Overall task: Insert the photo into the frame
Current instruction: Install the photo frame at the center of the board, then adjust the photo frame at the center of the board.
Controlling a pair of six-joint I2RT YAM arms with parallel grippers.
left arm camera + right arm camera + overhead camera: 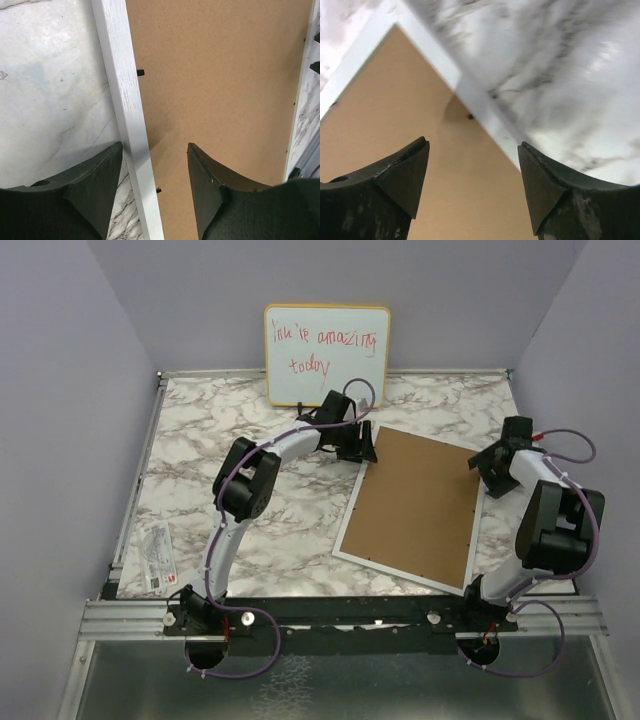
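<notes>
The frame (400,573) lies face down right of the table's middle, and the brown backing board (415,505) fills its white rim. The photo is hidden. My left gripper (358,450) hangs at the frame's far left corner. In the left wrist view it (155,147) is open and straddles the white rim (125,100): one finger is over the marble, the other over the board (220,80). My right gripper (480,462) is at the frame's far right edge. In the right wrist view it (473,145) is open above the rim, one finger over the board, holding nothing.
A wood-edged whiteboard (327,355) with red handwriting leans on the back wall, just behind the left gripper. A small printed label (158,555) lies near the table's left front edge. Purple walls close in the left, back and right sides.
</notes>
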